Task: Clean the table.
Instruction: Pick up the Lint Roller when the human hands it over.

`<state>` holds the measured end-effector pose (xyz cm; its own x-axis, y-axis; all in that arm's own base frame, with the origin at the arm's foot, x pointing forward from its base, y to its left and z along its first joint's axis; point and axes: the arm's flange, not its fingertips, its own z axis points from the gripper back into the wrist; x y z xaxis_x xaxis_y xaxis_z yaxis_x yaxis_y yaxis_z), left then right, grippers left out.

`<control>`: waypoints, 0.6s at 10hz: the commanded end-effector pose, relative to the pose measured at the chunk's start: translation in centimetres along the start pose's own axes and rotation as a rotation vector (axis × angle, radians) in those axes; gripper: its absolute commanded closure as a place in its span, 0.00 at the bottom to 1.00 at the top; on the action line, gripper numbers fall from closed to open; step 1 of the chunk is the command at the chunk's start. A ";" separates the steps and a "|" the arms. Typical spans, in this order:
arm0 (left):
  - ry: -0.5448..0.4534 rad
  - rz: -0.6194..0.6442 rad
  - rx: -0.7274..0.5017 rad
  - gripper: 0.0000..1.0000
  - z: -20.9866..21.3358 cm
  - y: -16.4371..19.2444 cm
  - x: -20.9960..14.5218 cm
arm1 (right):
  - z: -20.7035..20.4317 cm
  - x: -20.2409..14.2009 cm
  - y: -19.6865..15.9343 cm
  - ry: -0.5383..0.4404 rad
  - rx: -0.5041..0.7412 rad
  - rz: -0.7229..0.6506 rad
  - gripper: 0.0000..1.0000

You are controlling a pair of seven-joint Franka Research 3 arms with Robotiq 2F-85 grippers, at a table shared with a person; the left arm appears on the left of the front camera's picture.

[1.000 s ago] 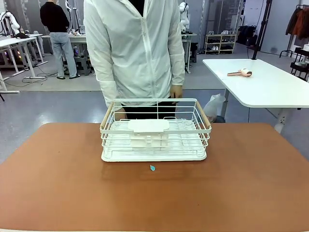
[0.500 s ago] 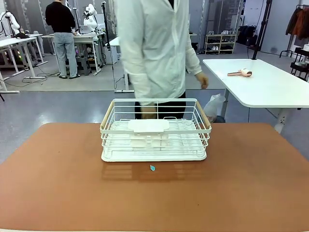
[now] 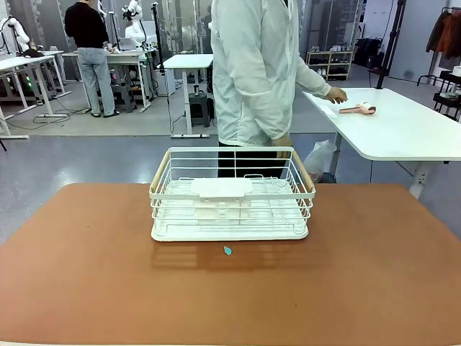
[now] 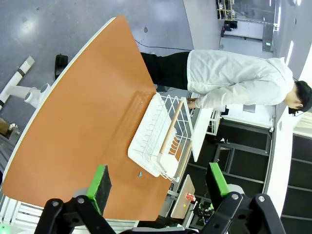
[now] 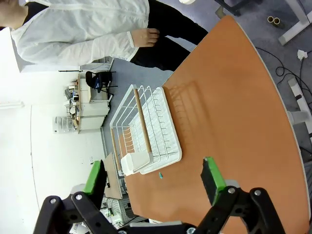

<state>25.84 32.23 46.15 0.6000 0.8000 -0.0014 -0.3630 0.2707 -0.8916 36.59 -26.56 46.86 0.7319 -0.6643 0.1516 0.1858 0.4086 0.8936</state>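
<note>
The left gripper (image 4: pixel 158 187) and right gripper (image 5: pixel 152 183) each stood with jaws apart, empty, well clear of the table (image 3: pixel 360 274), which bore the white wire basket (image 3: pixel 230 216), a teal scrap (image 3: pixel 227 250) just beside it.

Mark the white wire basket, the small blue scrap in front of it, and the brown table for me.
basket (image 3: pixel 232 233): front view, front edge of its white base.
blue scrap (image 3: pixel 227 250): front view, its middle.
table (image 3: pixel 360 274): front view, bare brown top right of the scrap.
</note>
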 end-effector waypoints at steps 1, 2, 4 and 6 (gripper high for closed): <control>0.005 -0.014 -0.021 0.00 0.3 0.0 0.2 | 0.0 0.1 0.1 -0.003 0.013 0.013 0.00; 0.005 -0.014 -0.021 0.00 0.3 0.0 0.2 | 0.0 0.1 0.1 -0.003 0.013 0.013 0.00; 0.005 -0.014 -0.021 0.00 0.3 0.0 0.2 | 0.0 0.1 0.1 -0.003 0.013 0.013 0.00; 0.005 -0.014 -0.021 0.00 0.3 0.0 0.2 | 0.0 0.1 0.1 -0.003 0.013 0.013 0.00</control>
<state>25.84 32.23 46.15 0.6000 0.8000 -0.0014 -0.3630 0.2707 -0.8916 36.60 -26.56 46.86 0.7321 -0.6641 0.1516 0.1857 0.4087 0.8936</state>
